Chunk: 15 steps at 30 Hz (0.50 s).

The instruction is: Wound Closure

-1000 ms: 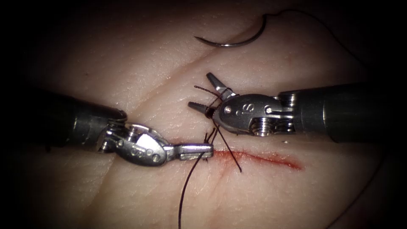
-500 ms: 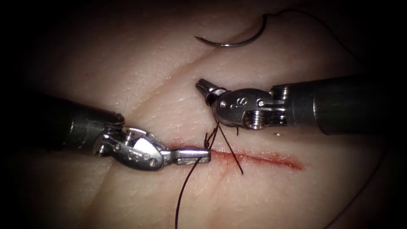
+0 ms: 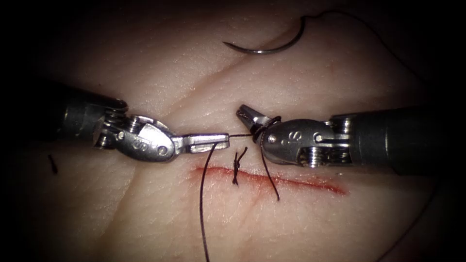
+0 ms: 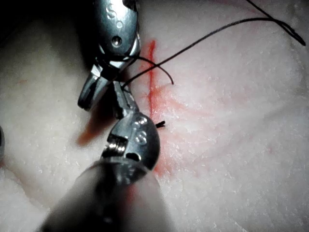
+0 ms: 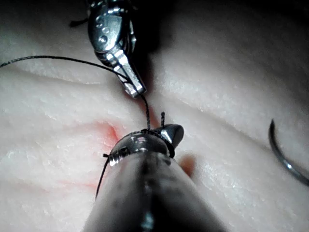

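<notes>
Tissue (image 3: pixel 145 213): cut (image 3: pixel 291 182) at centre, bare surface all around. Left claw (image 3: pixel 218 141): pressed together, pinching thread (image 3: pixel 203 194) just above the cut. Right claw (image 3: pixel 247 116): pressed together, thread looped round it. Needle (image 3: pixel 272 46): lying free on the tissue's far side, well apart. Knot (image 3: pixel 236 167): on the cut.

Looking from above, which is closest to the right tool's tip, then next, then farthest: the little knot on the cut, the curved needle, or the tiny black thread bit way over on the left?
Measured from the right tool in the endoscope view:
1. Knot, just below the tip, on the cut.
2. Curved needle, lying free on the tissue above, held by neither tool.
3. Cut thread end, far left, beyond the left tool.
</notes>
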### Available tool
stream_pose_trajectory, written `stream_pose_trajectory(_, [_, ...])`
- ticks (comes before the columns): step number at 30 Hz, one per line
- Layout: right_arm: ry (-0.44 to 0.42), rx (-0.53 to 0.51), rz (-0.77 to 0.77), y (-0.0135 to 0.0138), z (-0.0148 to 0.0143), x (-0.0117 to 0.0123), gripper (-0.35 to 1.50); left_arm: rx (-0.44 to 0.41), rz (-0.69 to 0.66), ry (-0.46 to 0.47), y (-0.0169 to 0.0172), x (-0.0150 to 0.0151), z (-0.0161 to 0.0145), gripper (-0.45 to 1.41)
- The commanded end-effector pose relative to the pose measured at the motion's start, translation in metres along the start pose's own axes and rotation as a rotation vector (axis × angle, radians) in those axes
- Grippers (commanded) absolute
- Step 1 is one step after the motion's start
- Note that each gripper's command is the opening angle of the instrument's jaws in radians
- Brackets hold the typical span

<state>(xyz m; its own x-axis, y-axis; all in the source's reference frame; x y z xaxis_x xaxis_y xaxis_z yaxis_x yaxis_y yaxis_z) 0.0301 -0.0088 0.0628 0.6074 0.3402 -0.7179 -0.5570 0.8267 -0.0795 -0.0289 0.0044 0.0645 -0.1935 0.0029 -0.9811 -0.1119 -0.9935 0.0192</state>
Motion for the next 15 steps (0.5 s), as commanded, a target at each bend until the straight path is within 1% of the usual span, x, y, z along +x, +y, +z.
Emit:
stream_pose_trajectory(1, [0.009,-0.009,0.001,-0.0006,-0.0010,-0.0010,-0.35,0.001,-0.007,-0.009,-0.0004,-0.0006,0.0004,-0.45])
stream_pose_trajectory(3, [0.020,-0.023,0.000,-0.0006,-0.0021,-0.0016,-0.35,0.014,-0.037,-0.032,-0.0021,-0.0013,0.0002,-0.45])
stream_pose_trajectory(4, [0.025,-0.037,-0.002,-0.0008,-0.0032,-0.0022,-0.35,0.020,-0.057,-0.043,-0.0035,-0.0020,0.0001,-0.45])
stream_pose_trajectory(5, [0.025,-0.037,-0.002,-0.0008,-0.0032,-0.0022,-0.35,0.020,-0.057,-0.043,-0.0035,-0.0020,0.0001,-0.45])
stream_pose_trajectory(6, [0.034,-0.045,-0.005,-0.0011,-0.0042,-0.0028,-0.35,0.033,-0.072,-0.064,-0.0052,-0.0032,0.0002,-0.45])
stream_pose_trajectory(7, [0.034,-0.045,-0.005,-0.0011,-0.0042,-0.0028,-0.35,0.033,-0.072,-0.064,-0.0052,-0.0032,0.0002,-0.45])
stream_pose_trajectory(8, [0.039,-0.049,-0.006,-0.0013,-0.0045,-0.0029,-0.35,0.038,-0.081,-0.071,-0.0059,-0.0037,0.0003,-0.45])
stream_pose_trajectory(12, [0.045,-0.051,-0.015,-0.0024,-0.0055,-0.0034,-0.35,0.066,-0.109,-0.107,-0.0095,-0.0062,0.0012,-0.45])
stream_pose_trajectory(13, [0.045,-0.056,-0.019,-0.0031,-0.0058,-0.0036,-0.35,0.081,-0.117,-0.124,-0.0111,-0.0071,0.0017,-0.45])
stream_pose_trajectory(14, [0.045,-0.056,-0.019,-0.0031,-0.0058,-0.0036,-0.35,0.081,-0.117,-0.124,-0.0111,-0.0071,0.0017,-0.45])
stream_pose_trajectory(15, [0.048,-0.060,-0.019,-0.0034,-0.0059,-0.0036,-0.35,0.088,-0.122,-0.132,-0.0120,-0.0076,0.0021,-0.45])
